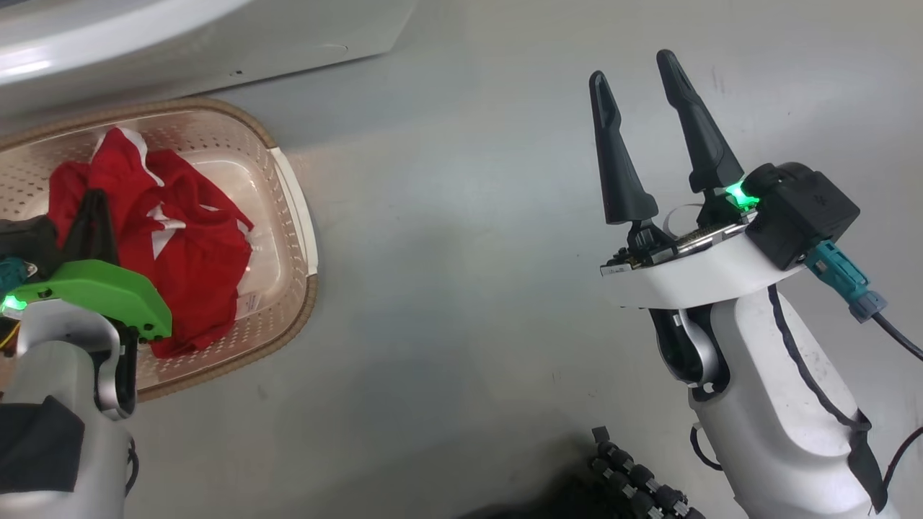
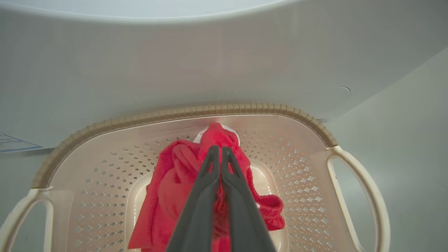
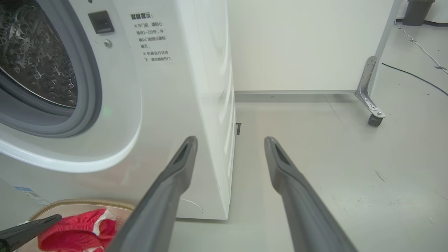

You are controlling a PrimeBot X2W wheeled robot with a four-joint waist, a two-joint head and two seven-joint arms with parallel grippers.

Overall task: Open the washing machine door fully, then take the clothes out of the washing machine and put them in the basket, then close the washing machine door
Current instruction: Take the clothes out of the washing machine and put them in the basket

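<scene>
The cream basket (image 1: 299,216) sits on the floor against the front of the white washing machine (image 1: 144,43). Red clothes (image 1: 187,245) with white trim lie in it. My left gripper (image 1: 94,198) hangs over the basket, and in the left wrist view its fingers (image 2: 219,149) are shut on nothing above the clothes. My right gripper (image 1: 632,66) is open and holds nothing, over bare floor to the right. In the right wrist view the right gripper (image 3: 231,140) points past the washing machine (image 3: 157,105) and its open steel drum (image 3: 31,52). The washing machine door is out of view.
Grey floor stretches right of the basket. The right wrist view shows a wall behind the machine, a metal frame leg on a caster (image 3: 374,119), a cable (image 3: 413,73) on the floor and a dark bin (image 3: 418,12). My dark base (image 1: 634,483) shows at the bottom.
</scene>
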